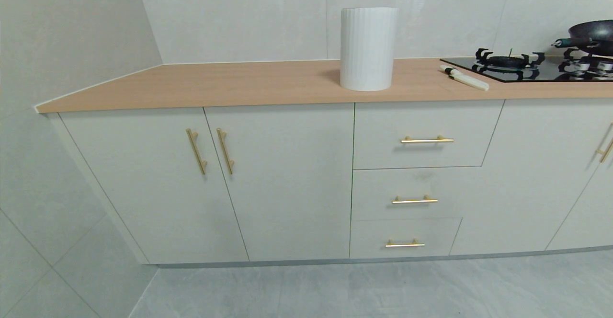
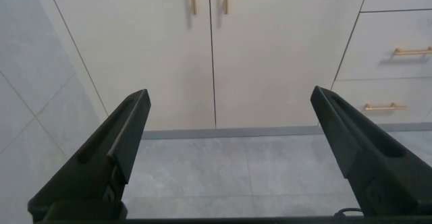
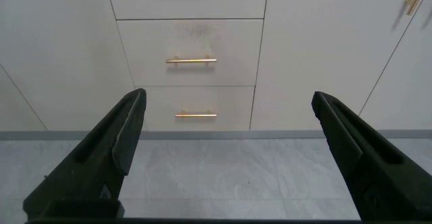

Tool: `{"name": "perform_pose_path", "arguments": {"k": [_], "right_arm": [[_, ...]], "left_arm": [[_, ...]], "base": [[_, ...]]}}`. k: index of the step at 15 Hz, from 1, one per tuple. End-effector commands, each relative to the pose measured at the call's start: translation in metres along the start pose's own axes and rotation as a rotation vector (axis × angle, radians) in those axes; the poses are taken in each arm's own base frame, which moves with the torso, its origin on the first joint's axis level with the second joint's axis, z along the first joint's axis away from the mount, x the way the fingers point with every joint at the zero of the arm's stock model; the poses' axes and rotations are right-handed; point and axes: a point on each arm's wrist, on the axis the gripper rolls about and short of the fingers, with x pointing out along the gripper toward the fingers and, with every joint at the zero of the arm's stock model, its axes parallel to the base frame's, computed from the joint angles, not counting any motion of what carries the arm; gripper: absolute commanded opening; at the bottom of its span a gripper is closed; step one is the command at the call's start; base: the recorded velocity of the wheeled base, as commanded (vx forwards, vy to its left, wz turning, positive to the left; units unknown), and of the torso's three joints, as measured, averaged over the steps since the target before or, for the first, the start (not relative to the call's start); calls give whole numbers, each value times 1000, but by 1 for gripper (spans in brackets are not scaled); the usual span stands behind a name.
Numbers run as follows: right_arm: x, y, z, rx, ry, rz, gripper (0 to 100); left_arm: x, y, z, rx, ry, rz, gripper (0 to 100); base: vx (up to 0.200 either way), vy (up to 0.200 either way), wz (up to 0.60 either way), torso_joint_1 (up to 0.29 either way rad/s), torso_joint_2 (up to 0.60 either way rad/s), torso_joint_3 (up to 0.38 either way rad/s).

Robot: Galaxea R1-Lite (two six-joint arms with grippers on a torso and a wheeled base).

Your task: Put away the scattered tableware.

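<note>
Closest in, the left gripper [image 2: 229,96] is held low over the grey floor [image 2: 229,170] with its fingers spread wide and nothing between them. It is pointed at the two cupboard doors [image 2: 270,55] with the gold handles. Same deal for the right gripper [image 3: 229,94]: wide open, nothing gripped, and aimed at the stack of drawers [image 3: 192,52].

Further back, the wooden counter [image 1: 239,83] is seen running over the cupboards. A tall white ribbed container [image 1: 368,49] is stood upright on it, right above the seam between the doors and the drawers. The knife [image 1: 463,77] is laid flat on the counter to the right of that container, apart from it and just beside the front left corner of the black hob [image 1: 527,71]. A dark pan [image 1: 596,35] is sat on the far right burner, and the tiled wall [image 1: 239,16] is behind everything.
</note>
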Motion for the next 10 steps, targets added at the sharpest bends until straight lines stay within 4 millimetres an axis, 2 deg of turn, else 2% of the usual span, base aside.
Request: {"name": "perform_pose_path", "arguments": {"k": [1,10], "right_arm": [[0,0,0,-1,3,0,100],[0,0,0,1,4,5,100]], "left_arm": [[0,0,0,-3,1,-1,100],[0,0,0,-3,1,-1,100]], "base": [[0,0,0,0,0,0],[200,0,0,4,3,5]]}}
